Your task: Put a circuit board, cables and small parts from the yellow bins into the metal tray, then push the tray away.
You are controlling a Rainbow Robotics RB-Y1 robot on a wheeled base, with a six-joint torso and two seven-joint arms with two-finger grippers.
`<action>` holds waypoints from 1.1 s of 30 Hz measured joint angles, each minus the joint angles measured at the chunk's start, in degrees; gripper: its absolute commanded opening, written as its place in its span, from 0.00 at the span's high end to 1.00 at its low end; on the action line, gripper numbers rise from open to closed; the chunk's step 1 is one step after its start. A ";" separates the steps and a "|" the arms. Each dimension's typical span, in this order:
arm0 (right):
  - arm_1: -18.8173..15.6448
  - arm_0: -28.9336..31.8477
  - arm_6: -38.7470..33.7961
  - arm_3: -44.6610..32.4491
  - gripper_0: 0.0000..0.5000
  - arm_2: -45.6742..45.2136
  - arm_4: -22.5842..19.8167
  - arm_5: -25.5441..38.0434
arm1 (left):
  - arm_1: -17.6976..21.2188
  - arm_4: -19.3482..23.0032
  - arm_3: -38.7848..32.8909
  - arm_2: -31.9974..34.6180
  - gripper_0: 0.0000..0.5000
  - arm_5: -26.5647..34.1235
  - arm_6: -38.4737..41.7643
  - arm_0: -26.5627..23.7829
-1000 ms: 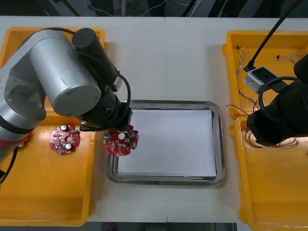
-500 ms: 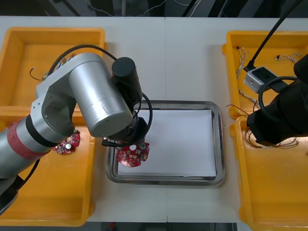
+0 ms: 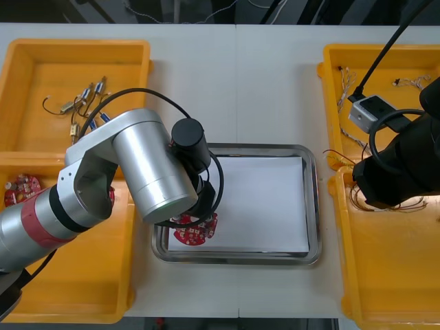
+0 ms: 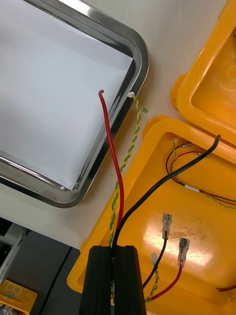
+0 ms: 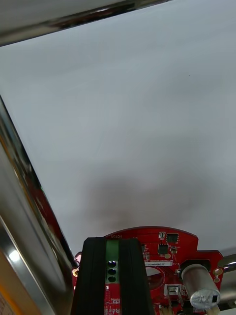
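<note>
L gripper (image 5: 112, 242): board (image 5: 169, 246), tray (image 3: 313, 206) (R gripper (image 4: 114, 250): cables (image 4: 112, 147), bin (image 4: 216, 226))

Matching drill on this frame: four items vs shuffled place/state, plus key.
1. left gripper
2. right gripper
3. small metal parts
4. shiny metal tray, white inside

A. shut on red and black cables above near right yellow bin
B. in far left yellow bin
C. mid-table, between the bins
D. shut on round red circuit board at the tray's near left corner

Pairs: 1-D, 2-A, 3-B, 4-C
</note>
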 measured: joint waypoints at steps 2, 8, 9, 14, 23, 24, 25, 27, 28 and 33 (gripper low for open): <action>0.00 0.00 0.00 0.00 1.00 0.00 0.00 0.00 | 0.00 -0.90 0.02 -0.69 1.00 -0.89 0.01 0.54; 0.00 0.00 0.00 0.00 1.00 0.00 0.00 0.00 | 0.00 -2.54 0.26 -2.51 1.00 -2.99 0.11 1.64; 0.00 0.00 0.00 0.00 1.00 0.00 0.00 0.00 | 0.00 -2.63 0.29 -2.60 1.00 -3.27 0.13 1.78; 0.00 0.00 0.00 0.00 1.00 0.00 0.00 0.00 | 0.00 -4.09 0.50 -3.04 1.00 -4.69 1.00 2.60; 0.00 0.00 0.00 0.00 1.00 0.00 0.00 0.00 | 0.02 -4.95 3.06 -4.37 1.00 -7.22 1.67 2.86; 0.00 0.00 0.00 0.00 1.00 0.00 0.00 0.00 | 0.02 -5.14 3.53 -4.42 1.00 -7.80 1.67 2.86; 0.00 0.00 0.00 0.00 1.00 0.00 0.00 0.00 | 0.02 -5.34 4.11 -4.48 1.00 -8.45 1.67 2.86; 0.00 0.00 0.00 0.00 1.00 0.00 -0.01 0.00 | 0.02 -5.59 4.98 -4.64 1.00 -9.54 1.67 2.86; 0.00 0.00 0.00 0.00 1.00 0.00 -0.01 0.00 | 0.02 -5.60 5.16 -4.64 1.00 -9.80 1.67 2.86; 0.00 0.00 0.00 0.00 1.00 0.00 -0.02 0.00 | 0.02 -5.67 5.15 -4.64 1.00 -9.92 1.68 2.86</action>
